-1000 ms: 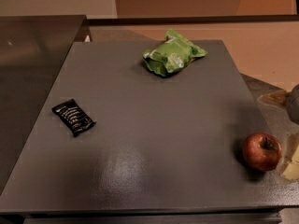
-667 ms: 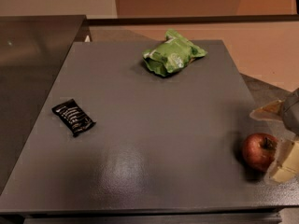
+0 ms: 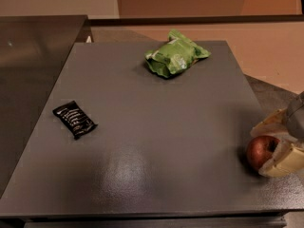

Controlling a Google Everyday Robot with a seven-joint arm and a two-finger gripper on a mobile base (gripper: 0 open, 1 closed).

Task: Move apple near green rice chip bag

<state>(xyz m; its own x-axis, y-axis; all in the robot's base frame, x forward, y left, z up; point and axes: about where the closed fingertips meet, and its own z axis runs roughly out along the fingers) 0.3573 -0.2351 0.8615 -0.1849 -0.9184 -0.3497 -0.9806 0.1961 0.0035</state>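
The red apple sits on the grey table near its right front edge. The green rice chip bag lies at the back middle of the table, far from the apple. My gripper comes in from the right edge, low at the table. It is closing, with one pale finger behind the apple and the other in front of it, overlapping the apple's right side. The apple rests on the table between them.
A small black wrapper with white print lies at the left of the grey table. A darker counter adjoins on the left. The table's right edge is just beside the apple.
My gripper has moved left from the right edge, so its fingers now stand on either side of the apple. The apple, bag and wrapper have not moved.
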